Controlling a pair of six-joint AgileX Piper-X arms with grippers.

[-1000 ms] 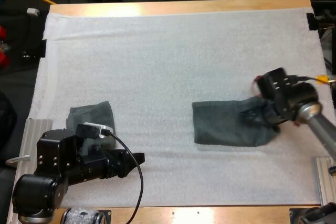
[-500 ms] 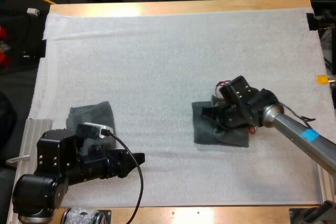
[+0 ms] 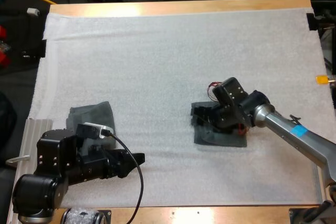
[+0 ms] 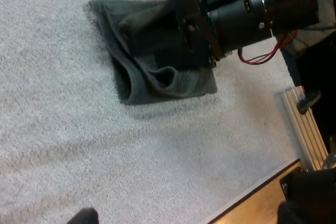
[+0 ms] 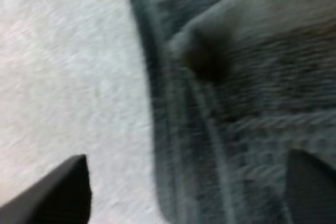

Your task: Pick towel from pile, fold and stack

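Towel (image 3: 218, 139) lies folded at four o'clock on the mat (image 3: 157, 51). My right gripper (image 3: 202, 118) hovers wide over its nine o'clock edge, probably to let the fold settle. My left gripper (image 3: 137, 157) rests open at seven.

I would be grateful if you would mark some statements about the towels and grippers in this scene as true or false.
1. The right gripper is at the towel on the mat's right half. True.
2. The left gripper holds a towel. False: it holds nothing and is over bare mat.
3. A second towel lies beside the left arm. True.
4. The right gripper's fingers are shut together. False: they stand apart, one over the mat and one over the towel.
5. The two towels are stacked. False: they lie well apart.
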